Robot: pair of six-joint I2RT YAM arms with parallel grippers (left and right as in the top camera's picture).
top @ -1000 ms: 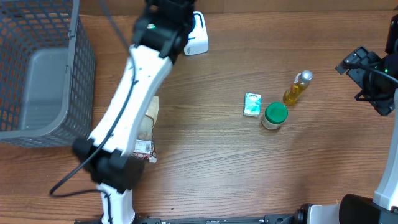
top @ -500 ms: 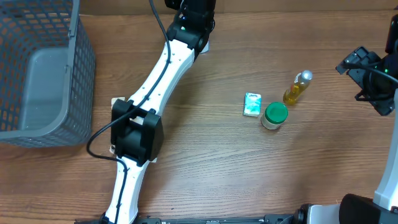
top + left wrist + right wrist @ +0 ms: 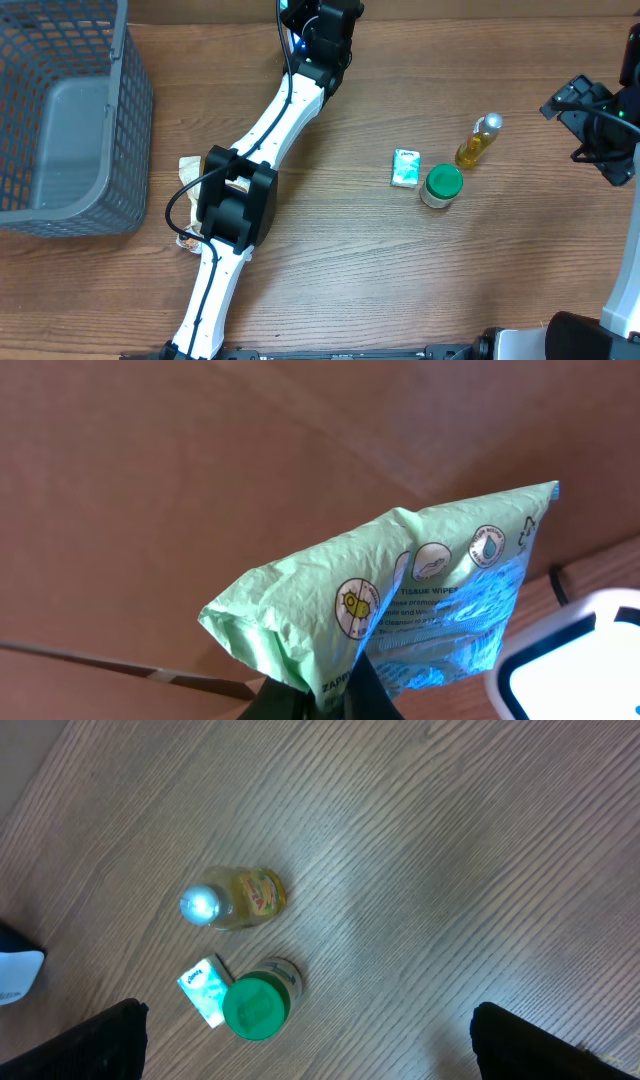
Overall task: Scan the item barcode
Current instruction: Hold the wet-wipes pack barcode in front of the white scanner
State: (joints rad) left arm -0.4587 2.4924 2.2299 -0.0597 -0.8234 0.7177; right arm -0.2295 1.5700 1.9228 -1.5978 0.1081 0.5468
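Left tool point(image 3: 312, 700) is clamped on the wipes pack point(image 3: 400, 600); the scanner point(image 3: 590, 660) lies just beside the pack's lower right; right tool point(image 3: 320, 1045) gapes, well apart.

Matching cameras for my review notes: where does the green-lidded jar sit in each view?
Overhead: green-lidded jar right of centre.
Left wrist: not in it; a wipes pack shows instead.
Right wrist: jar low, left of centre.
Shared landmark: yellow bottle close beside the jar, in overhead and right wrist.
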